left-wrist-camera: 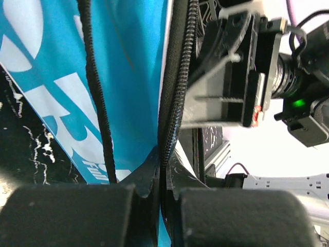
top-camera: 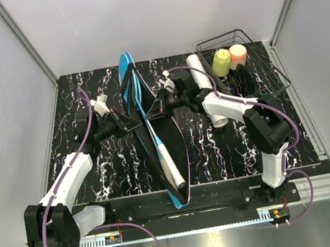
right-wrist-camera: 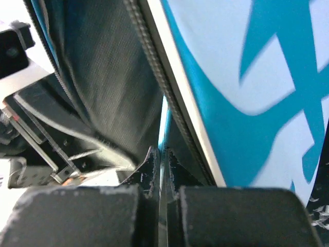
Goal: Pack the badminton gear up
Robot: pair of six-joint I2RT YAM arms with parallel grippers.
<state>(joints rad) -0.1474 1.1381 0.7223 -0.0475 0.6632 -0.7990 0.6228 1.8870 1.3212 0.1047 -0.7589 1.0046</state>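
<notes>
We take the top view as a clock face, 12 at the far edge of the table (top-camera: 97, 173) and 6 at the arm bases.

Left gripper (top-camera: 131, 123) (left-wrist-camera: 158, 172) sits just to the 9 o'clock side of table centre. Its jaws are pressed together on the zip edge of the cover (top-camera: 126, 70) (left-wrist-camera: 128, 77) (right-wrist-camera: 257, 77), with fabric and zipper teeth pinched between the pads.

The cover is blue with white lettering and a black inside. It runs down the middle of the table from 12 to 6, its opening spread between the two grippers.

A white racket handle (top-camera: 168, 161) lies inside the open cover and points toward 6. We cannot see the racket head.

Right gripper (top-camera: 161, 106) (right-wrist-camera: 163, 162) is just to the 3 o'clock side of the cover, and its jaws are closed tight on the racket's thin shaft.

The long white tube (top-camera: 196, 69) lies on the table at about 2 o'clock, partly under the right arm.

The black wire basket (top-camera: 232, 32) is in the 1 o'clock corner. It holds a yellow bottle (top-camera: 222, 61) and a pink bottle (top-camera: 238, 53), side by side.
</notes>
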